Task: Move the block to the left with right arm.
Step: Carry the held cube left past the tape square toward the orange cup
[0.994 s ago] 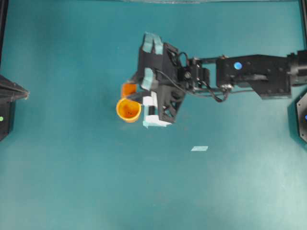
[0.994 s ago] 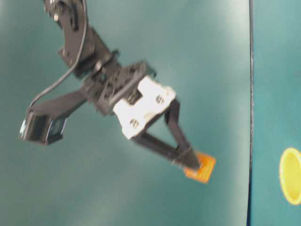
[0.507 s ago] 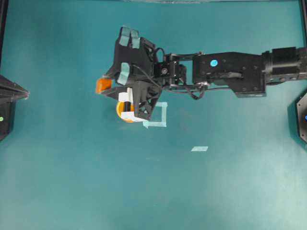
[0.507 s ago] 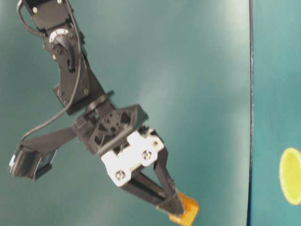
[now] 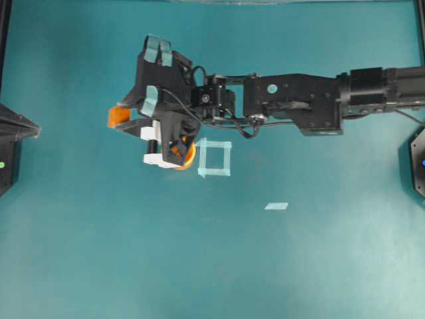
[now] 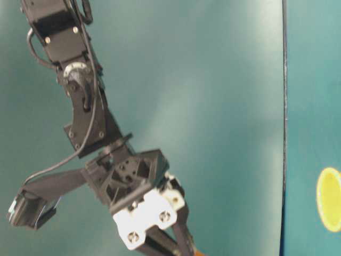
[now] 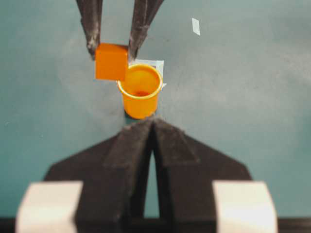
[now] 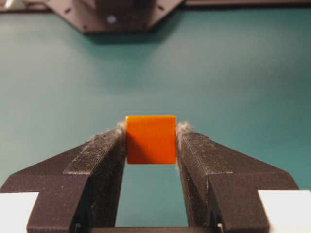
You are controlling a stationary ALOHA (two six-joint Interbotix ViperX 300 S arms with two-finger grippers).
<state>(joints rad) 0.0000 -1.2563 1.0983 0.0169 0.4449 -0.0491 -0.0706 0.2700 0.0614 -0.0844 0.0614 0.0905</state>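
- While clamped between the right pincer [image 8: 151, 141] tips, block [image 8: 151, 139] held clear of the bench [image 5: 99, 252], left of the cup [image 7: 140, 91]
- Left pincer [image 7: 153, 127] tips pressed together

cup [image 7: 140, 91]: orange, upright, open mouth up, on the table.
tape square [image 5: 214, 157]: light-blue outline, flat, touching the cup at its 3 o'clock seen from overhead.
tape strip [image 5: 276, 206]: small, pale, alone at 4 o'clock from the square.
table [image 5: 99, 252]: teal.
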